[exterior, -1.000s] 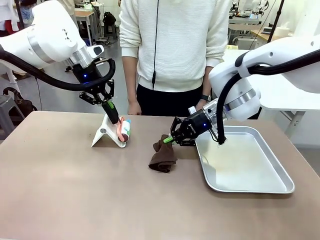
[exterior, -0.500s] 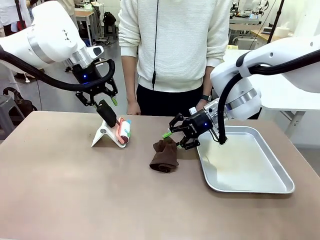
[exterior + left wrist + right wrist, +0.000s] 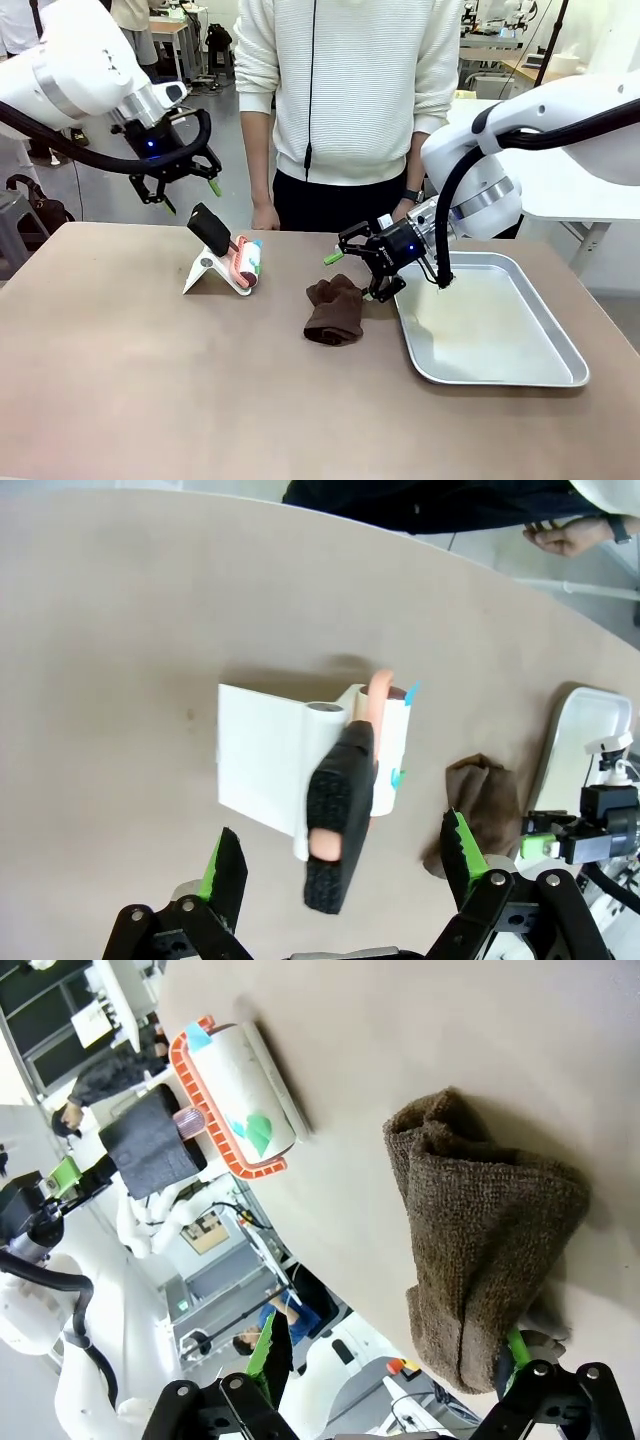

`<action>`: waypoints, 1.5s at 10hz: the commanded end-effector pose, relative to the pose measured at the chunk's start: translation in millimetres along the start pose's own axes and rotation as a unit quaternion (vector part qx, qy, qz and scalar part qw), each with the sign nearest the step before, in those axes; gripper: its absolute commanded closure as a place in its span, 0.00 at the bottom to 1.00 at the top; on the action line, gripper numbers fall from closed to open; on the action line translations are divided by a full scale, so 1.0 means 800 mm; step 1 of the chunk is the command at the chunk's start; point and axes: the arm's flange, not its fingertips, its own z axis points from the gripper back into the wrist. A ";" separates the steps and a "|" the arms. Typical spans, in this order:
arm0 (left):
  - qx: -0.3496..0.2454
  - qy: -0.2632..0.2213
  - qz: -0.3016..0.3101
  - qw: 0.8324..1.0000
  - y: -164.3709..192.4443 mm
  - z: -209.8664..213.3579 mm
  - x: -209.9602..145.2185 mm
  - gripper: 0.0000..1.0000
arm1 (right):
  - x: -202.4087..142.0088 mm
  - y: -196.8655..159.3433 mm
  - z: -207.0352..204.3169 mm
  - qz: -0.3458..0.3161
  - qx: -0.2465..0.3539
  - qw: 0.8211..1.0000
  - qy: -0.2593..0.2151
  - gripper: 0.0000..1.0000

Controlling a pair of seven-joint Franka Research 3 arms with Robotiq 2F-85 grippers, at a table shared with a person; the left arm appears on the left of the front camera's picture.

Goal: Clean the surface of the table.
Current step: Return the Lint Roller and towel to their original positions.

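Table (image 3: 150, 400) long axis runs left-right. Left gripper (image 3: 180, 187) & right gripper (image 3: 357, 275): both wide apart, holding nothing.

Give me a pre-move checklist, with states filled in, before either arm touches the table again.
1. Left gripper open and clear of the lint roller: ok, it hangs above the black handle.
2. Right gripper open: ok. Clear of the brown cloth: cannot tell, in the right wrist view one pad sits at the cloth's edge.
3. Roller resting in its white stand: ok.
4. Cloth lying flat: not ok, it is bunched beside the tray.
5. Person's hands off the table: ok, they stay at the far edge.
6. Table free of dirt: cannot tell.
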 end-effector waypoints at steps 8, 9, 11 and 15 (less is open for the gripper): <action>-0.120 0.013 -0.034 0.992 0.058 0.085 -0.096 0.00 | -0.027 0.074 0.004 -0.060 -0.247 0.966 -0.042 0.00; -0.136 0.021 -0.056 0.989 0.064 0.089 -0.110 0.00 | -0.028 0.090 0.005 -0.079 -0.295 0.950 -0.058 0.00; -0.168 0.035 -0.080 0.982 0.081 0.102 -0.138 0.00 | -0.062 0.105 0.027 -0.081 -0.298 0.947 -0.086 0.00; -0.300 0.028 -0.121 0.946 0.154 0.118 -0.212 0.00 | -0.199 0.033 0.104 0.021 -0.055 0.998 -0.025 0.00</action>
